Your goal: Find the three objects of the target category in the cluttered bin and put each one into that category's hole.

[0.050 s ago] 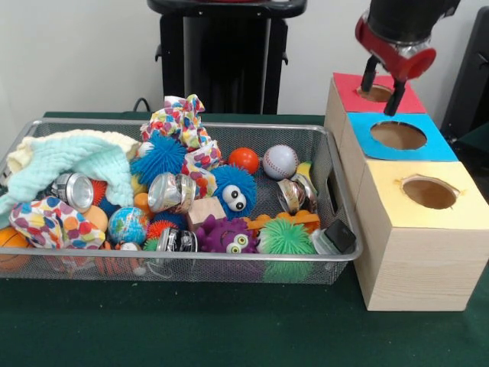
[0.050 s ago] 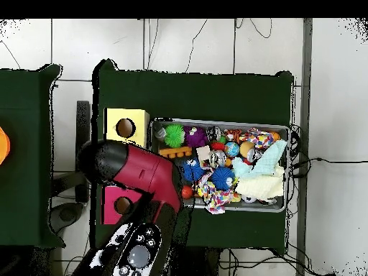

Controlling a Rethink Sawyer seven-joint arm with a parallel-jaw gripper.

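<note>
Green table [image 1: 191, 321], fingers [image 1: 370, 75] visible only frontally

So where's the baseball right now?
Front view: the baseball lies in the bin's far right part, just right of the orange ball.

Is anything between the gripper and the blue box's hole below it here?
Nothing visible. The gripper hangs open right over the hole in the blue box, holding nothing that shows. The bin with its clutter sits off to the side, clear of that hole.
</note>
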